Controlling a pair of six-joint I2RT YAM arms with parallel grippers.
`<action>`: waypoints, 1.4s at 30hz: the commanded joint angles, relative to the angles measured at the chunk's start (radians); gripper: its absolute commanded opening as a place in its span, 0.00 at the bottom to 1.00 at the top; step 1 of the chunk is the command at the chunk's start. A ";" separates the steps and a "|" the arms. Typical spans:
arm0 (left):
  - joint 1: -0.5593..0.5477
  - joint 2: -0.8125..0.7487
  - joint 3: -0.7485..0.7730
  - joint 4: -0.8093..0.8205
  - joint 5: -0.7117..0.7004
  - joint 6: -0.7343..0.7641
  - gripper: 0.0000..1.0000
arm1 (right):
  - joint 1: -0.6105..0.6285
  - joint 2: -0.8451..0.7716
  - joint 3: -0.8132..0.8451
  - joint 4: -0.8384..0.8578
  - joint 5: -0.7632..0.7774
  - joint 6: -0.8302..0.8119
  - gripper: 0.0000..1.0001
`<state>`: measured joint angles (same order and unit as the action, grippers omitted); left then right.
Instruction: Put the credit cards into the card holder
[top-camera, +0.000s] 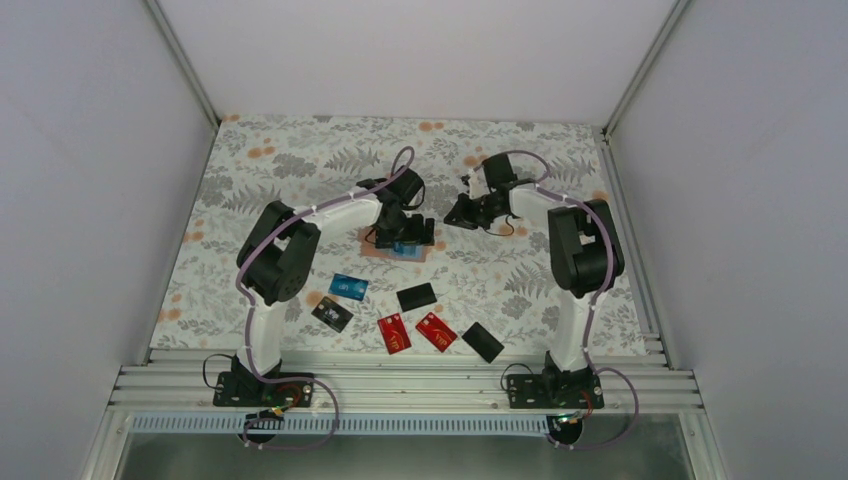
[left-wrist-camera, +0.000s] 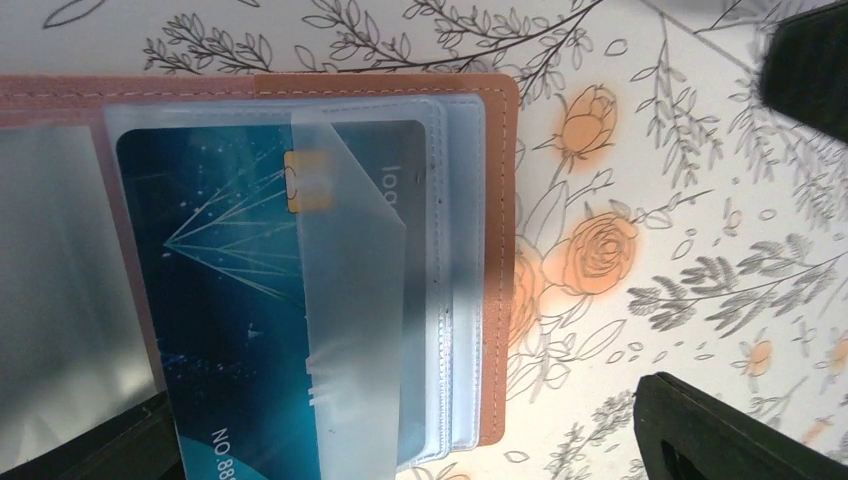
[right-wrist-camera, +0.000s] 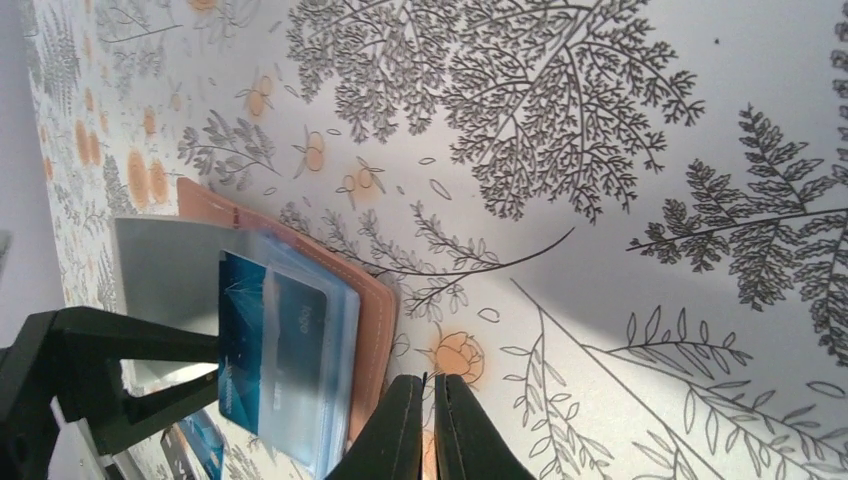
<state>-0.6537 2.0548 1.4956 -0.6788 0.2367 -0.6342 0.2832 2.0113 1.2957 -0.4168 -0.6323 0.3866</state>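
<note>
The tan card holder (top-camera: 410, 254) lies open on the floral mat, its clear sleeves facing up; it also shows in the left wrist view (left-wrist-camera: 497, 250). A blue card (left-wrist-camera: 220, 300) sits partly under a clear sleeve flap in the holder, also visible in the right wrist view (right-wrist-camera: 243, 340). My left gripper (top-camera: 403, 236) hovers right over the holder, open, its fingers (left-wrist-camera: 720, 435) spread either side (left-wrist-camera: 400, 455). My right gripper (top-camera: 463, 214) is shut and empty just right of the holder's edge (right-wrist-camera: 431, 430). Loose cards lie nearer: blue (top-camera: 348, 287), black (top-camera: 417, 296), marked black (top-camera: 331, 314), two red (top-camera: 393, 333), black (top-camera: 482, 341).
The mat (top-camera: 300, 170) ends at a metal rail (top-camera: 400, 362) in front and white walls on the other sides. My right gripper's dark body shows at the top right of the left wrist view (left-wrist-camera: 810, 60).
</note>
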 joint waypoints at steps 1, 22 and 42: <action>-0.001 -0.012 0.017 -0.058 -0.044 0.104 1.00 | 0.005 -0.069 -0.018 -0.016 -0.003 -0.024 0.08; 0.020 -0.112 0.084 -0.243 -0.169 0.206 1.00 | 0.004 -0.151 -0.069 -0.024 0.025 -0.040 0.12; 0.044 -0.114 -0.105 0.052 -0.087 0.246 0.31 | 0.111 -0.261 -0.246 0.211 -0.181 0.173 0.14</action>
<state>-0.6258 1.9114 1.4158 -0.6727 0.1696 -0.4011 0.3557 1.7657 1.0569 -0.2882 -0.7826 0.4885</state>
